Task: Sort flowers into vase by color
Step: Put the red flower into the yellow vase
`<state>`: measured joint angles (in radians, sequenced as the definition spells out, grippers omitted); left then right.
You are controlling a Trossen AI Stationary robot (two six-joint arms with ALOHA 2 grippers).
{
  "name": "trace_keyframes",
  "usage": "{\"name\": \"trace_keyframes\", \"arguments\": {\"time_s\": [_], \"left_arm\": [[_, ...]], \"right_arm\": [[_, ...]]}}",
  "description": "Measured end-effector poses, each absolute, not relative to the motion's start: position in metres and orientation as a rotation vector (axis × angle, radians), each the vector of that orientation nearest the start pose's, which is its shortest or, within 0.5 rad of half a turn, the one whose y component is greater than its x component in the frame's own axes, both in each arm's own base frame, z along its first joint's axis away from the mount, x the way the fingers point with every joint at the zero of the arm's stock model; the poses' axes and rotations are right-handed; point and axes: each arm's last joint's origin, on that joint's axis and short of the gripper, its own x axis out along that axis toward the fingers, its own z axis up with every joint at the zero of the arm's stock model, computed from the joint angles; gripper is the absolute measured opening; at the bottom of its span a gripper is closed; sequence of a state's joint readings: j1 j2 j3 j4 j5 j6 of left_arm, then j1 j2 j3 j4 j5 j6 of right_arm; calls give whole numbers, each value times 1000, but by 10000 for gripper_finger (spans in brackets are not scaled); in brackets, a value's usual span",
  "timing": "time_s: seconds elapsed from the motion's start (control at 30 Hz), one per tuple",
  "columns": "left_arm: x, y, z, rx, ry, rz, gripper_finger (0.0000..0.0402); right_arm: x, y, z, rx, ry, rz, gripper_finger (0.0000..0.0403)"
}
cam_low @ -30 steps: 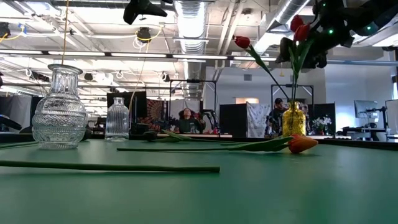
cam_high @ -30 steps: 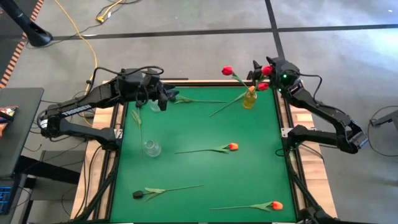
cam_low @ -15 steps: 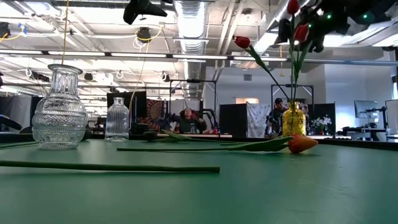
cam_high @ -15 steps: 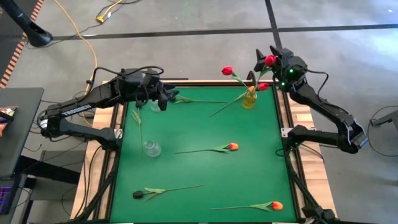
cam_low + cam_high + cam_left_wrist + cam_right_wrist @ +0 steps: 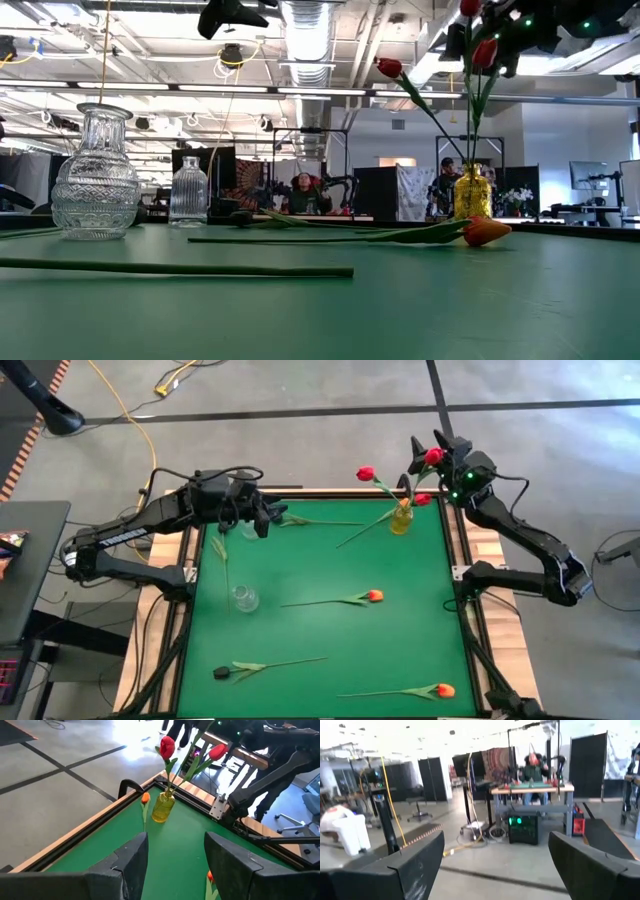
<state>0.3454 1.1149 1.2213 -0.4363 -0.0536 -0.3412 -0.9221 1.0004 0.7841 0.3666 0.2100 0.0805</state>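
A yellow vase (image 5: 401,520) stands near the table's far right corner with three red tulips (image 5: 365,473) in it. My right gripper (image 5: 428,446) hangs open above the vase, beside the highest red head (image 5: 433,456); its wrist view shows nothing between the fingers (image 5: 400,865). My left gripper (image 5: 264,520) waits open near the far left, over a tulip stem (image 5: 320,521). On the green mat lie two orange tulips (image 5: 375,596) (image 5: 445,689), a dark one (image 5: 221,673) and another orange one (image 5: 145,798) with its head by the yellow vase. My right gripper is open beside the highest red tulip head (image 5: 468,6); whether a finger touches the head or stem cannot be told, since the gripper's dark body overlaps the flower in both the high and low views.
Two clear glass vases stand on the left half of the table, a large one (image 5: 244,598) and a smaller one (image 5: 188,192); a loose stem (image 5: 220,555) lies to the left of them. A raised wooden frame (image 5: 190,575) rims the mat. A person sits in the room beyond.
My right gripper has risen almost straight up above the yellow vase. The red tulip head beside it stands higher than a second ago, while the other two red heads stay where they were.
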Motion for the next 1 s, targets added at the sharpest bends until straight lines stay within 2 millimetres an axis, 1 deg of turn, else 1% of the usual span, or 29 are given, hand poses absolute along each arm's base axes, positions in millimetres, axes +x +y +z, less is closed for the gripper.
{"name": "trace_keyframes", "arguments": {"time_s": [0.13, 0.27, 0.47, 0.73, 1.0], "left_arm": [[218, 80, 395, -377, 259, 447, 180], [218, 80, 395, -377, 260, 447, 180], [218, 80, 395, -367, 261, 452, 180], [218, 80, 395, -366, 261, 453, 180], [218, 80, 395, -372, 260, 454, 180]], "right_arm": [[132, -182, 348, 7, -212, -1118, 385], [132, -182, 345, 17, -184, -1120, 373], [132, -182, 344, 22, -172, -1121, 340], [132, -182, 344, 22, -171, -1121, 281], [132, -182, 344, 23, -172, -1121, 247]]}}
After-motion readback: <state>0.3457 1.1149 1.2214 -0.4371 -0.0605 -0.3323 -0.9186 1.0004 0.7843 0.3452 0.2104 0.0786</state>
